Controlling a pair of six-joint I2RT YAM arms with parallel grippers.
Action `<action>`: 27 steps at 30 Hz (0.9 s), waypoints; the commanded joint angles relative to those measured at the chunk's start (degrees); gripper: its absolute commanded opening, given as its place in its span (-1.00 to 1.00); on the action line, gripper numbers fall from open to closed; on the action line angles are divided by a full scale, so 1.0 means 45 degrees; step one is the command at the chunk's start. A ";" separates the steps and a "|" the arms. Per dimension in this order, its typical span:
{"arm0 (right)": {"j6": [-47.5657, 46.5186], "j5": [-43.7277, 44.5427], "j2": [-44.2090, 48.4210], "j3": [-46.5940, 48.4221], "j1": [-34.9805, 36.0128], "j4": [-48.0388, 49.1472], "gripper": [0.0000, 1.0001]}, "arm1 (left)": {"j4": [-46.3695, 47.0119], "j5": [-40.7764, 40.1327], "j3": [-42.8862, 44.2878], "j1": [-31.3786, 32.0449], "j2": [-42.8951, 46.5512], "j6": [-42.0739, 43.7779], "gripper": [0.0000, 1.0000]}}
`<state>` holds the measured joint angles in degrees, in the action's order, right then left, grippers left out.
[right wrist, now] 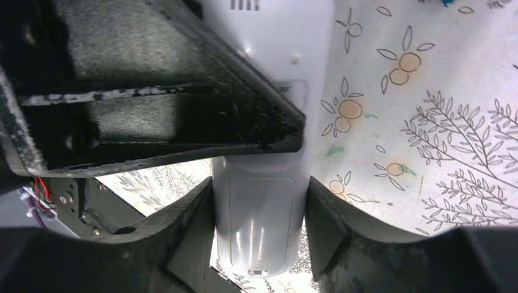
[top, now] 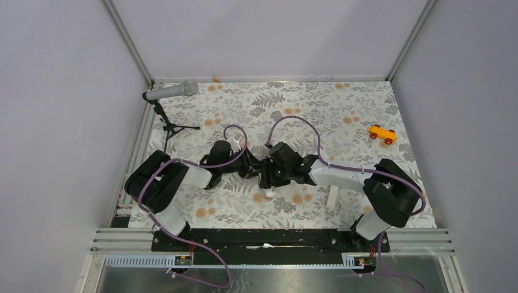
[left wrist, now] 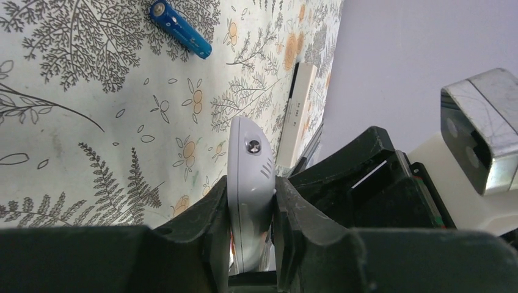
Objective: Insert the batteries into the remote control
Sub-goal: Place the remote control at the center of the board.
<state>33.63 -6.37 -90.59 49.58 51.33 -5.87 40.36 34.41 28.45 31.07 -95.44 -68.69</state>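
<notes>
Top external view: bench w/ fern-and-flower cover fills the middle. Left arm & right arm both reach inward, wrists meeting nr bench centre. Mic on a small tripod stands at the far-left corner.

Remote control is at that meeting point, gripped from both sides. Left wrist cam: left fingers clenched on it, remote on edge, rounded end w/ a screw & short slots pointing away from the cam. Right wrist cam: right fingers clamped on either long side of its plain white back, a rectangular panel seam between them; black body of the left arm's hand crosses over the remote just beyond. Can't tell if the remote touches the bench.

Thin white strip lies flat just right of the wrists, beside the right forearm. Orange toy car sits nr the right edge, well apart. Blue battery lies loose on the cover, apart from the remote.
</notes>
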 commanded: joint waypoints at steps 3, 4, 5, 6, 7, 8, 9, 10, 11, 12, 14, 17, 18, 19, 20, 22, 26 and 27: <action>-0.0325 0.1137 -0.0209 0.0738 0.0486 -0.0527 -0.17 | 0.0509 -0.0322 -0.0086 0.0068 0.0528 0.0056 -0.20; -0.0410 0.1293 -0.0247 0.0827 0.0563 -0.0631 -0.19 | 0.0278 -0.0526 -0.0100 0.0068 0.0655 0.0169 -0.09; -0.0455 0.1498 -0.0273 0.0904 0.0634 -0.0737 -0.19 | -0.0035 -0.0693 -0.0109 0.0068 0.0819 0.0298 0.05; -0.0519 0.1746 -0.0294 0.0972 0.0701 -0.0809 -0.20 | -0.0428 -0.0880 -0.0093 0.0068 0.1013 0.0419 0.20; -0.0568 0.1875 -0.0337 0.1035 0.0746 -0.0881 -0.21 | -0.0928 -0.1128 -0.0091 0.0059 0.1248 0.0598 0.36; -0.0599 0.1966 -0.0355 0.1079 0.0769 -0.0925 -0.21 | -0.1540 -0.1452 -0.0074 0.0057 0.1528 0.0813 0.81; -0.0615 0.2041 -0.0385 0.1141 0.0779 -0.1030 -0.21 | -0.2190 -0.1802 -0.0040 0.0050 0.1783 0.1040 0.96; -0.0629 0.2146 -0.0396 0.1232 0.0813 -0.1246 -0.22 | -0.2760 -0.2088 -0.0043 0.0039 0.2084 0.1271 0.98; -0.0628 0.2261 -0.0390 0.1260 0.0843 -0.1441 -0.22 | -0.3354 -0.2468 -0.0056 0.0030 0.2412 0.1486 0.98; -0.0619 0.2391 -0.0350 0.1293 0.0867 -0.1576 -0.22 | -0.4077 -0.2867 -0.0062 0.0015 0.2843 0.1744 0.98; -0.0634 0.2595 -0.0327 0.1414 0.0888 -0.2165 -0.22 | -0.5635 -0.3824 -0.0038 0.0007 0.3741 0.2251 0.98; -0.0671 0.2991 -0.0503 0.1582 0.0897 -0.3138 -0.20 | -0.8162 -0.5555 -0.0152 0.0010 0.5288 0.2719 0.98; -0.0712 0.3063 -0.0591 0.1597 0.0898 -0.3377 -0.18 | -0.8768 -0.6153 -0.0279 -0.0007 0.5827 0.2743 0.98; -0.0773 0.3126 -0.0675 0.1599 0.0898 -0.3568 -0.18 | -0.9249 -0.6636 -0.0447 -0.0019 0.6371 0.2712 0.98; -0.0776 0.3224 -0.0732 0.1562 0.0898 -0.3697 -0.17 | -0.9704 -0.7025 -0.0626 -0.0011 0.7099 0.2645 0.98; -0.0844 0.3403 -0.0900 0.1527 0.0898 -0.3833 -0.13 | -1.0409 -0.7574 -0.1023 -0.0010 0.8133 0.2509 0.98; -0.1125 0.3847 -0.1447 0.1960 0.0915 -0.4406 -0.04 | -1.1655 -0.8307 -0.1379 -0.0010 0.9906 0.2480 0.98; -0.1174 0.3929 -0.1568 0.2103 0.0912 -0.4568 0.00 | -1.2036 -0.8438 -0.1312 -0.0010 1.0260 0.2530 0.98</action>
<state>30.20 7.14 -95.92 54.94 54.87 -22.50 -5.08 3.38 23.09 31.00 -54.63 -58.41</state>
